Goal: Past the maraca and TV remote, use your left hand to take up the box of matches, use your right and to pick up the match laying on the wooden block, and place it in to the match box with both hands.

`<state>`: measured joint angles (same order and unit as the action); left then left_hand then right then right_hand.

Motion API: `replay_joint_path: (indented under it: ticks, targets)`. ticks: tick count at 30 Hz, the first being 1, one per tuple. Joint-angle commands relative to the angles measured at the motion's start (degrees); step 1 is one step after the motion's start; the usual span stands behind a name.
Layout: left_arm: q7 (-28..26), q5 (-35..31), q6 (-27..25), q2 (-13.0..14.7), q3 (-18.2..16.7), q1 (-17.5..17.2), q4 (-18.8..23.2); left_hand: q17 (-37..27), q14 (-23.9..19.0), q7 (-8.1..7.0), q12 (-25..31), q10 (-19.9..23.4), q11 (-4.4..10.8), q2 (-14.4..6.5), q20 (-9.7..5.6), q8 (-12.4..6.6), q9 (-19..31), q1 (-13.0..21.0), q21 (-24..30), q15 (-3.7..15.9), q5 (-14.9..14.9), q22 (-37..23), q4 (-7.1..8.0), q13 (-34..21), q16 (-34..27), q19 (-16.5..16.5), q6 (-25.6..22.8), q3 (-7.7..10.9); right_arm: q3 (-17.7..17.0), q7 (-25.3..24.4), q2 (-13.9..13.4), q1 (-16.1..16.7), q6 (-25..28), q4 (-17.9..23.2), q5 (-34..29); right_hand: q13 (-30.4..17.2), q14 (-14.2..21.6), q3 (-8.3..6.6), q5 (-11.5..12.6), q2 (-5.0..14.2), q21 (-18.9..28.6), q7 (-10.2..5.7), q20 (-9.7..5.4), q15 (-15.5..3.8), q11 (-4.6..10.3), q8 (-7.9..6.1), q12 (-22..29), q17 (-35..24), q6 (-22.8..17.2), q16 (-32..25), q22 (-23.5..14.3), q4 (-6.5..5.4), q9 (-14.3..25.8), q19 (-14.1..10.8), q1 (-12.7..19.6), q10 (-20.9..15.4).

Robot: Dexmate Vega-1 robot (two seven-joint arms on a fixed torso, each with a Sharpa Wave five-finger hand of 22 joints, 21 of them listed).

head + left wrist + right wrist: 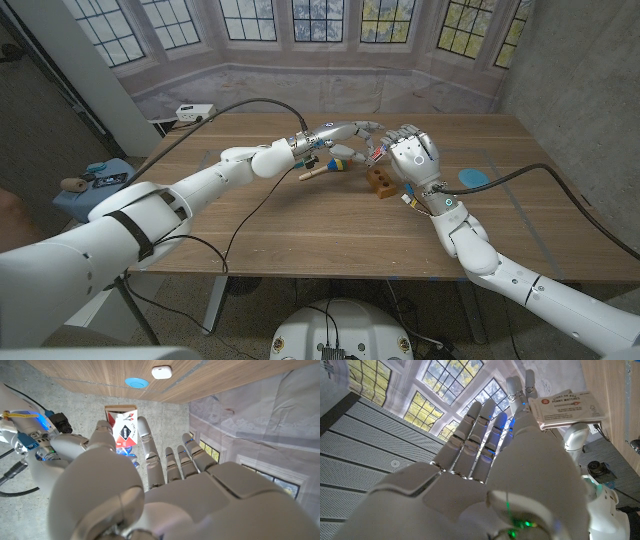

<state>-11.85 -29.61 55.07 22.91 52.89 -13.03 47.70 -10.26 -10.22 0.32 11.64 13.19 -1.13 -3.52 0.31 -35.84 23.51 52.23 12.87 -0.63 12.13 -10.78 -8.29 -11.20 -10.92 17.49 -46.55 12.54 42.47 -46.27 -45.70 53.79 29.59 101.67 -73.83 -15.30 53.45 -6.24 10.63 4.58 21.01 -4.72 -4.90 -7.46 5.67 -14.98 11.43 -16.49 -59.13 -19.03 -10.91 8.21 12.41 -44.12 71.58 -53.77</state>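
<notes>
Bench point(300, 240) of wood carries the things, and both arms meet above its middle. The left hand point(345, 135) grasps the box of matches point(122, 427) between thumb and fingers, lifted above the bench. The right hand point(410, 158) is just beside it (whether it pinches the match I cannot tell). The wooden block point(381, 181) lies under the right hand, the maraca point(325, 168) near the left hand.

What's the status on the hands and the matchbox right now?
Left hand holds matchbox in its fingers, lifted. Right hand meets it; match not discernible. Wooden block, maraca beneath.
</notes>
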Motion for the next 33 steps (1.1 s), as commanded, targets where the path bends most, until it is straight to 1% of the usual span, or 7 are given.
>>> replay_joint_path:
  ticks: [1,5,14,23,30,33]
  targets:
    - [0.18,-0.08,0.36,-0.20,0.27,0.33,-0.37,-0.08,-0.07,-0.30,0.00,0.00,-0.13,-1.49,0.01,-0.36,0.12,1.35,0.10,-0.14,0.56,-0.31,-0.13,-0.19,0.21,-0.19,0.20,-0.05,-0.19,-0.04,0.01,0.03,0.45,0.17,0.26,-0.26,-0.58,0.29,0.29,-0.65,0.34,-0.17,-4.40,-5.15,0.07,0.18,-0.10,-0.19,0.51,0.17,-0.10,0.00,0.09,0.28,0.20,0.55]
    - [-0.08,-0.21,0.74,-0.52,0.45,0.76,-1.14,-0.09,-0.02,-0.25,-0.03,-0.10,-0.23,-1.46,0.03,-0.35,0.09,1.28,0.10,-0.16,0.54,-0.31,-0.10,-0.19,0.22,-0.21,0.19,-0.08,-0.31,-0.04,0.33,0.05,0.93,0.17,0.29,-0.26,-0.91,0.33,0.36,-0.70,0.29,-0.10,-4.19,-5.09,0.07,0.46,-0.24,-0.28,1.12,0.22,-0.08,0.01,0.11,0.48,0.18,1.17]
    - [-0.42,-0.27,1.18,-0.96,0.96,1.39,-2.46,-0.10,0.01,-0.31,-0.06,-0.26,-0.10,-1.41,0.07,-0.31,0.03,1.19,0.08,-0.17,0.51,-0.31,-0.07,-0.19,0.21,-0.30,0.30,-0.13,-0.43,0.13,0.13,0.12,0.76,0.25,0.79,-0.35,-1.77,0.44,0.50,-0.95,0.04,0.03,-3.76,-4.92,-0.23,1.34,-0.40,-0.60,3.05,0.28,-0.03,0.10,0.11,1.29,0.22,2.50]
    - [-0.74,-0.29,1.11,-0.94,1.18,1.54,-2.56,-0.10,0.08,-0.31,-0.07,-0.35,-0.18,-1.46,0.13,-0.33,0.03,1.19,0.06,-0.30,0.50,-0.31,-0.06,-0.19,0.21,-0.39,0.32,-0.11,-0.43,-0.45,0.31,0.06,0.57,-0.25,1.43,-0.28,-2.87,0.53,0.64,-1.13,-0.08,0.36,-3.26,-4.67,-0.80,1.91,-0.71,-0.92,4.18,0.46,0.02,0.10,0.05,1.75,0.19,4.12]
    - [-0.63,0.09,1.12,-0.85,1.15,1.47,-2.60,-0.10,0.04,-0.34,-0.03,-0.29,-0.04,-1.43,0.13,-0.33,-0.03,1.17,0.08,-0.27,0.48,-0.31,-0.07,-0.20,0.18,-0.36,0.29,-0.13,-0.22,-0.71,0.58,0.01,0.67,-0.57,1.70,-0.21,-3.76,0.60,0.73,-1.19,-0.21,0.41,-2.80,-4.47,-0.87,2.29,-0.82,-1.07,4.97,0.69,0.06,0.01,0.00,2.15,0.01,5.11]
    - [-0.60,0.18,1.22,-0.93,1.20,1.57,-2.90,-0.10,0.02,-0.28,-0.03,-0.32,0.02,-1.41,0.10,-0.34,-0.02,1.15,0.08,-0.27,0.46,-0.31,-0.07,-0.19,0.17,-0.37,0.32,-0.14,-0.13,-0.53,0.54,-0.07,0.62,-0.51,1.71,-0.17,-4.45,0.80,0.74,-1.52,-0.33,0.43,-2.51,-4.29,-1.08,2.61,-0.85,-1.11,5.70,0.91,0.08,-0.04,-0.03,2.47,-0.26,5.65]
